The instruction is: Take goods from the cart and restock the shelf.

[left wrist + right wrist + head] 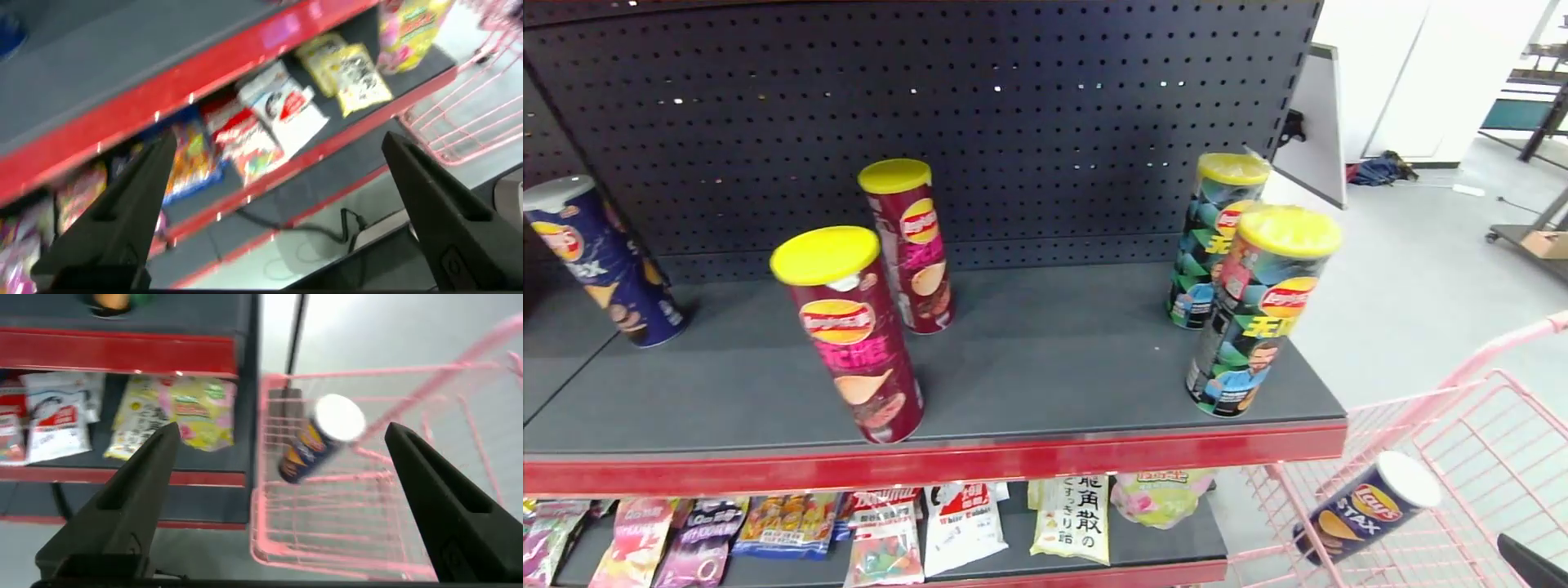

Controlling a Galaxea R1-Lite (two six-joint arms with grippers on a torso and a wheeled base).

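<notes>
Here we are in front of the shelf (pixel 1029 359), its grey deck edged with a red lip and backed by a dark pegboard (pixel 1013 122). Two maroon cans (pixel 849 335) with yellow lids stand left of centre, one at the front edge and one farther back, each with a yellow-and-red oval badge on its label. Over on the right, two patterned teal cans (pixel 1258 310) stand close together, also with yellow lids. A dark blue tube (pixel 600 261) with a white lid stands at the far left. Now the one we care about: the blue can (pixel 1368 506) lies tilted in the pink cart (pixel 1486 392) beside the shelf's right end, its white lid at the upper end and the same oval badge on its side. The right gripper (pixel 282 429) hangs in front of the cart, released and holding nothing. The blue can (pixel 321 437) sits beyond its two spread fingers, well apart from them, behind the pink wire. The left gripper (pixel 278 139) is low, spread wide and empty too, facing the lower shelf (pixel 327 159) and its row of snack bags (pixel 282 110). A dark cable (pixel 310 233) lies on the floor beneath.
</notes>
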